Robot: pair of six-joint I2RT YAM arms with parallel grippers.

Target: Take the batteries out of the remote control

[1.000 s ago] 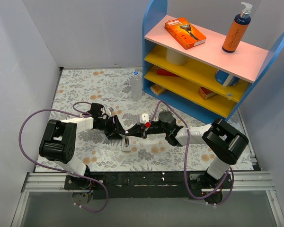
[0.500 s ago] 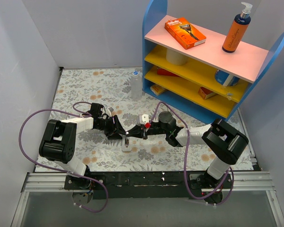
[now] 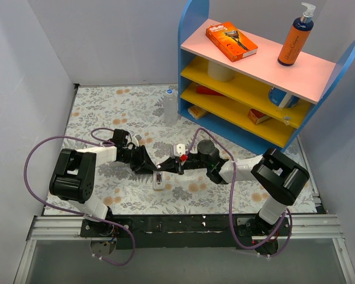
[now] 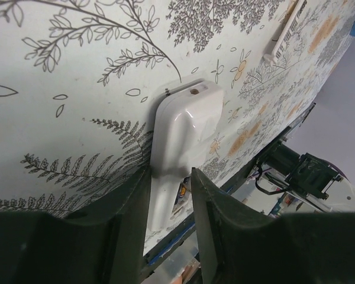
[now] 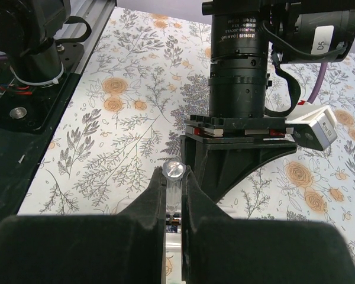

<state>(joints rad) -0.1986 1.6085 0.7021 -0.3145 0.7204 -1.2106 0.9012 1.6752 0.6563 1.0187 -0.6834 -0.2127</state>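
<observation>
The white remote control [image 3: 158, 181] lies on the floral mat near the front, between both arms. In the left wrist view the remote [image 4: 186, 127] sits between the fingers of my left gripper [image 4: 168, 177], which is closing on its near end. My right gripper [image 5: 173, 177] is shut on a slim clear tool [image 5: 173, 170] and holds it upright, end cap toward the camera, just above the remote's orange-brown recess [image 5: 173, 225]. In the top view the left gripper [image 3: 154, 168] and the right gripper [image 3: 165, 166] meet tip to tip over the remote.
A clear blue-capped bottle [image 3: 170, 106] stands at the back by the blue shelf unit [image 3: 254, 77]. A thin white strip [image 4: 284, 32] lies on the mat beyond the remote. The left arm's wrist [image 5: 239, 65] stands right in front of the right gripper.
The right gripper has moved slightly down. The remote and the left gripper have stayed where they were.
</observation>
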